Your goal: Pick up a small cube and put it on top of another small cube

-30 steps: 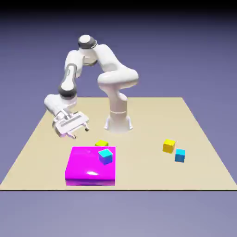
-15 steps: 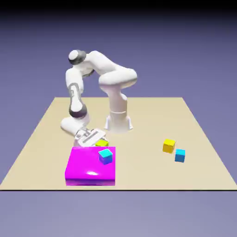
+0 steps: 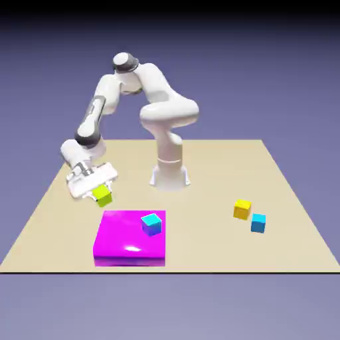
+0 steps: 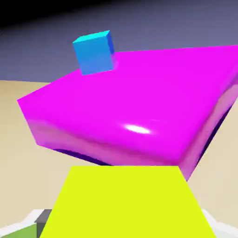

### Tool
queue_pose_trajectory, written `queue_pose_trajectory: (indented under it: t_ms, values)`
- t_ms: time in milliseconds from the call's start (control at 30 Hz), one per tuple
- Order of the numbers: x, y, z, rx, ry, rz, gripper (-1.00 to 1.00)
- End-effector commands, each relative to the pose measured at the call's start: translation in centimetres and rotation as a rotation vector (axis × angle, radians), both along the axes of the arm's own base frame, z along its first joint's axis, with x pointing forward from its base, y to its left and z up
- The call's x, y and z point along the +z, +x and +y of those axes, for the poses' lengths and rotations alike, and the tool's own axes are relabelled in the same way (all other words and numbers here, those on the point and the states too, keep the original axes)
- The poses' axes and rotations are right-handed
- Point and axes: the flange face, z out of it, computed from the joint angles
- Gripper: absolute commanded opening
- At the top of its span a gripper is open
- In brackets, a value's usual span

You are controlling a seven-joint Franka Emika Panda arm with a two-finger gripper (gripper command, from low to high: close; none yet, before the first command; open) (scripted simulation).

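Brightly yellow-green, the small lime cube [image 3: 102,195] sits pinched in the pincer [image 3: 99,192].

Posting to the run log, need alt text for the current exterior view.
A white Franka Panda's gripper holds a lime cube above the table; a cyan cube sits on a magenta block, with golden-yellow and blue cubes at right.

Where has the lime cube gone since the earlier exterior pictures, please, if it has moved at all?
Yes: the lime cube has moved up and toward the exterior view's left, relative to the magenta block.
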Motion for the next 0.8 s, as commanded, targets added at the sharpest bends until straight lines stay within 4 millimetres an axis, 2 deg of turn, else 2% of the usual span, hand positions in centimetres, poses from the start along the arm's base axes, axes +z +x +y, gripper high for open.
queue_pose_trajectory:
  t_ms: [0,200,300,433,600,767]
  values:
    - [0.6,1.5,-0.1,0.006,-0.02,0.012,-1.0]
    - [5.3,10.4,0.7,0.021,-0.126,0.033,-1.0]
    - [6.4,14.5,3.2,0.053,-0.157,0.006,-1.0]
    - [7.5,19.4,7.7,0.103,-0.181,-0.048,-1.0]
    - [9.2,24.3,14.4,0.165,-0.18,-0.134,-1.0]
    - [6.5,25.7,23.4,0.302,-0.142,-0.213,-1.0]
